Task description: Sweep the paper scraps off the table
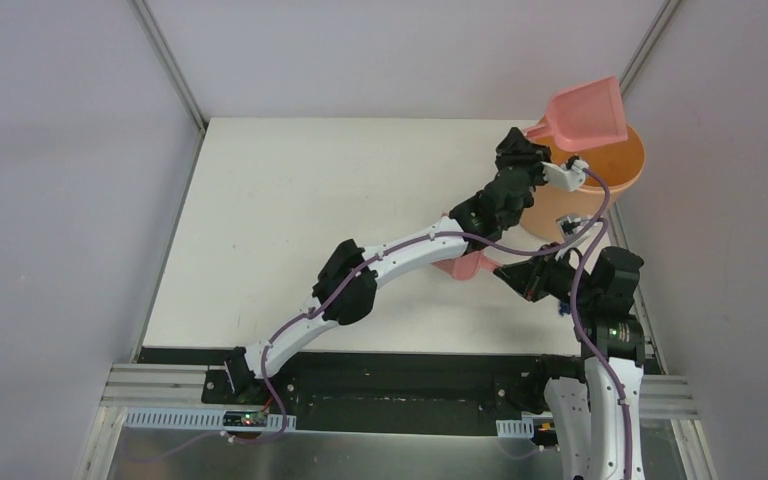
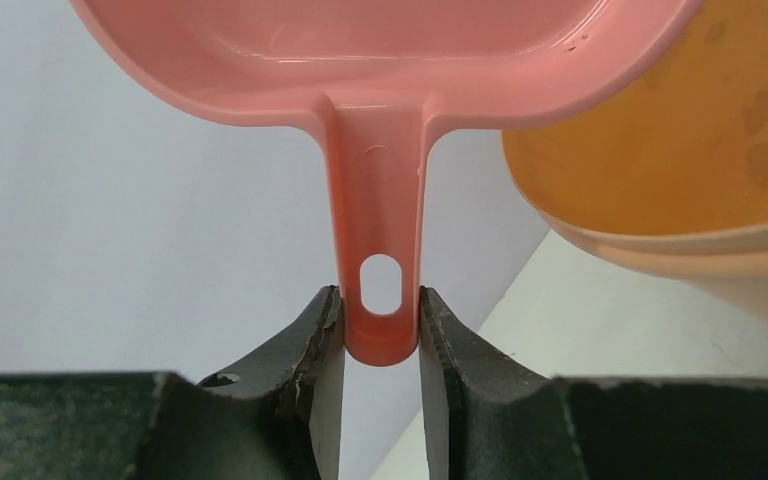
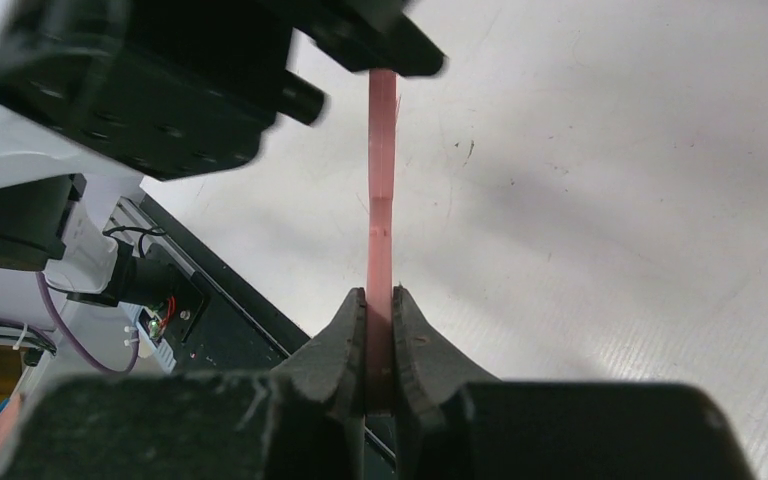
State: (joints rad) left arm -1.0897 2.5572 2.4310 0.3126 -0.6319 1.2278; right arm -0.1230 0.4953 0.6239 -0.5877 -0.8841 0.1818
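Top view only: left arm (image 1: 400, 255) stretched across the table (image 1: 310, 200) to its far right corner, pink dustpan (image 1: 588, 115) held up and tilted over the orange bucket (image 1: 622, 180). Left wrist close-up adds the grip: left gripper (image 2: 380, 318) partly closed, fingers pinching the handle end on both sides beside its hang hole. Right wrist only: right gripper (image 3: 380, 305) squeezed tight on the thin handle of the pink brush (image 3: 382, 200), seen edge-on above the white tabletop. From the top, just a pink bit of it poking out beneath the left forearm. No telling where the paper scraps are. Faint dark patches through the bucket wall in left wrist, unclear what.
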